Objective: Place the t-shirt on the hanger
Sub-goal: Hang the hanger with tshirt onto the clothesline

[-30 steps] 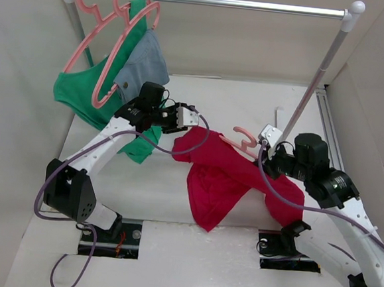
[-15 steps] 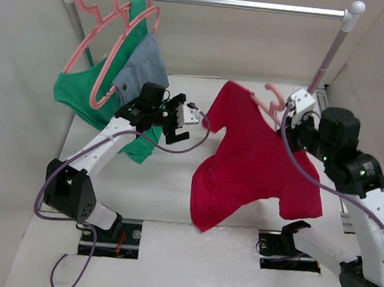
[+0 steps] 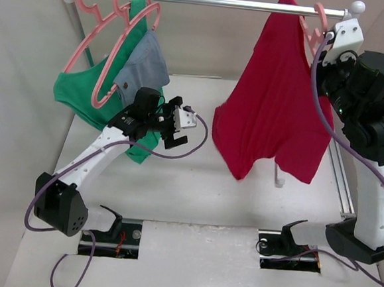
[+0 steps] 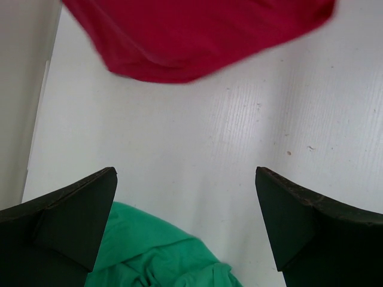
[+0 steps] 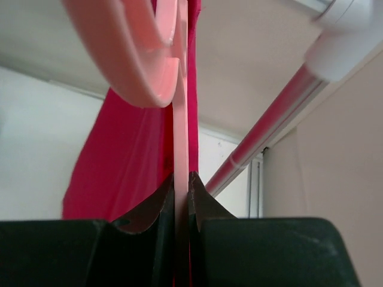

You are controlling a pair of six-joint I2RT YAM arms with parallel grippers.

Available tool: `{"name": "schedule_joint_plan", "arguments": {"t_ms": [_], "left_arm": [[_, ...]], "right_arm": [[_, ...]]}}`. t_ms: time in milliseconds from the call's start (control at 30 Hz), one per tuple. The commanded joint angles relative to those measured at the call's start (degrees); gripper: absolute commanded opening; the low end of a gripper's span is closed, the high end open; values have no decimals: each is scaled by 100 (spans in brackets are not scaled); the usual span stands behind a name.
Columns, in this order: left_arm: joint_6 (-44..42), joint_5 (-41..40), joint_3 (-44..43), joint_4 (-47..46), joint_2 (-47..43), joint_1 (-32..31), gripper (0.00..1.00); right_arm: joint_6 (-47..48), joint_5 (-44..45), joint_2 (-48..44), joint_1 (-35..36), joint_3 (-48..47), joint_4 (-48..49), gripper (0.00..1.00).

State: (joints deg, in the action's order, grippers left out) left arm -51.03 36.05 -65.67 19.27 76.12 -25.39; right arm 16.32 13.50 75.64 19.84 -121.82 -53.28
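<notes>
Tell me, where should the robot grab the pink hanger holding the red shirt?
Grip the hanger by its thin flat neck just under the hook, coming from the right. The t-shirt hides the arms, and the hook should stay free for the rail. The right hand pinches it there.

**Left jaws spread wide, right jaws pinched shut up high**

The left arm (image 3: 87, 162) slants up from its base at the near left, with the elbow low and the forearm reaching inward. The left gripper (image 3: 178, 124) points rightward and somewhat down. Its two dark fingers (image 4: 72, 215) are spread far apart with nothing between them. The right arm (image 3: 379, 131) stands tall on the right side, its wrist at the top. The right gripper (image 3: 328, 36) is pressed closed on the thin stem of the hanger (image 5: 181, 137), with a fingertip touching it on each side.
</notes>
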Motion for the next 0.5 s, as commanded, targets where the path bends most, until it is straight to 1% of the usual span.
{"name": "schedule_joint_plan", "arguments": {"t_ms": [0,67,267,367,400,467], "left_arm": [[93,156,160,-116,-299,-45,100],[93,156,308,-169,-360,-45,100],[93,156,572,-274,-528,-45,100],[93,156,625,-274,-580,-45,100],[93,156,626,-335,-580,-45,100],[93,156,678,-336,-633,-45,100]], "right_arm": [[90,382,240,-50,-570,879,0],[91,513,355,-120,-624,994,0],[91,461,636,-437,-624,1460,0],[91,268,759,-682,-501,1706,0],[30,59,760,-735,-405,1707,0],[-31,-110,821,-735,-211,1777,0]]}}
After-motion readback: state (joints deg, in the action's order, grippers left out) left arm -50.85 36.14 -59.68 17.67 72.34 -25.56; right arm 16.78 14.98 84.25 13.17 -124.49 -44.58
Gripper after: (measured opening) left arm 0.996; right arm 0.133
